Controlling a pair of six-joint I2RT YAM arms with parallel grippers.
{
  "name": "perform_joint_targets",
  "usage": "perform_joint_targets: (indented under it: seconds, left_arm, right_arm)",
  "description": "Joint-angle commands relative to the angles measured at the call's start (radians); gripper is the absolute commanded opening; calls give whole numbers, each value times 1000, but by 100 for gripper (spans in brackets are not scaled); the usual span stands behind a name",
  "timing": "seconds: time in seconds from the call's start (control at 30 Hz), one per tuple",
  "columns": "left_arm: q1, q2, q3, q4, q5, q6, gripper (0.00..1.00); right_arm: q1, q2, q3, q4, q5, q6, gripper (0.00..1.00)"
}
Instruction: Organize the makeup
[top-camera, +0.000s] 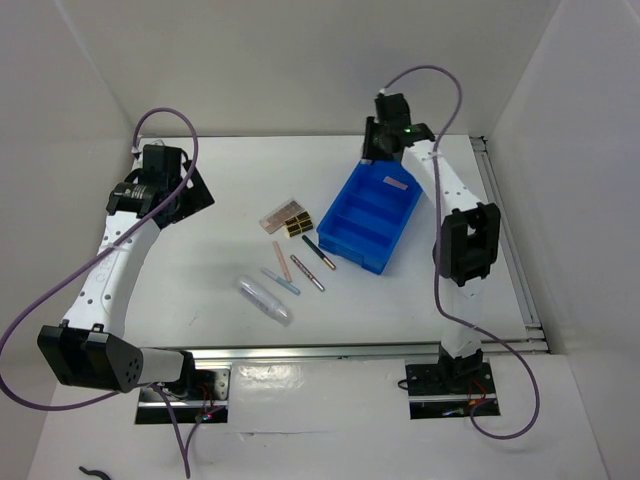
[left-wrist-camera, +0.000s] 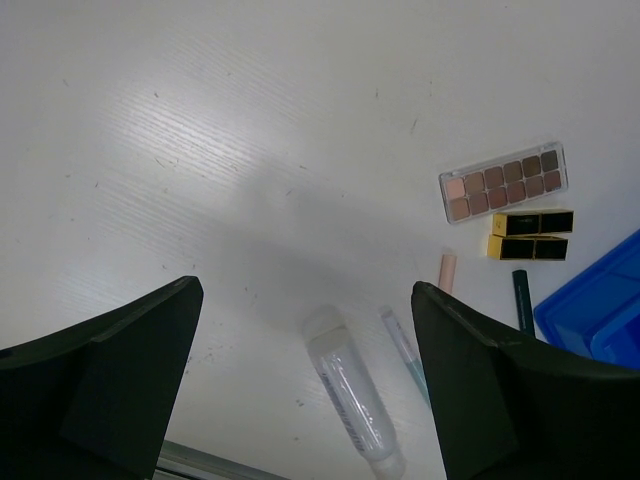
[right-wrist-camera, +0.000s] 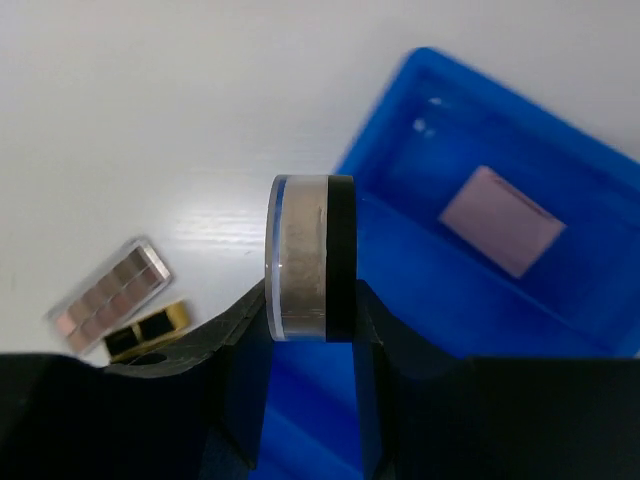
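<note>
My right gripper (right-wrist-camera: 310, 312) is shut on a round compact (right-wrist-camera: 310, 255), held on edge above the far-left rim of the blue divided bin (right-wrist-camera: 420, 275). A pink square compact (right-wrist-camera: 502, 220) lies in one bin compartment (top-camera: 397, 182). In the top view the right gripper (top-camera: 380, 148) hovers over the bin's far end (top-camera: 345, 205). My left gripper (left-wrist-camera: 305, 292) is open and empty, high above the table at far left (top-camera: 165, 185). Below it lie a clear tube (left-wrist-camera: 352, 395), thin pencils (left-wrist-camera: 448, 270), an eyeshadow palette (left-wrist-camera: 505, 180) and two black and gold lipstick tubes.
The pencils (top-camera: 300, 268) and clear tube (top-camera: 265, 298) lie on the white table left of the bin, with the palette and lipstick tubes (top-camera: 288, 218) just beyond them. A metal rail (top-camera: 350, 350) runs along the near edge. White walls enclose the table.
</note>
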Motion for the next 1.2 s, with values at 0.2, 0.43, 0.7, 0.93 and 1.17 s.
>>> perform_joint_targets:
  seconds: [0.2, 0.43, 0.7, 0.93, 1.17]
  left_arm:
    - [5, -17, 28, 29, 28, 13, 100]
    - [5, -7, 28, 29, 28, 22, 100]
    - [5, 2, 28, 29, 28, 31, 100]
    - [5, 11, 37, 29, 9, 41, 100]
    - [5, 20, 55, 29, 0, 41, 100]
  right_arm:
    - [-226, -25, -76, 74, -125, 202, 18]
    - [-272, 72, -48, 101, -210, 254, 18]
    - [-283, 147, -28, 162, -331, 295, 18]
    - [-283, 233, -16, 205, -417, 340, 20]
    - [-283, 253, 36, 159, -397, 352, 74]
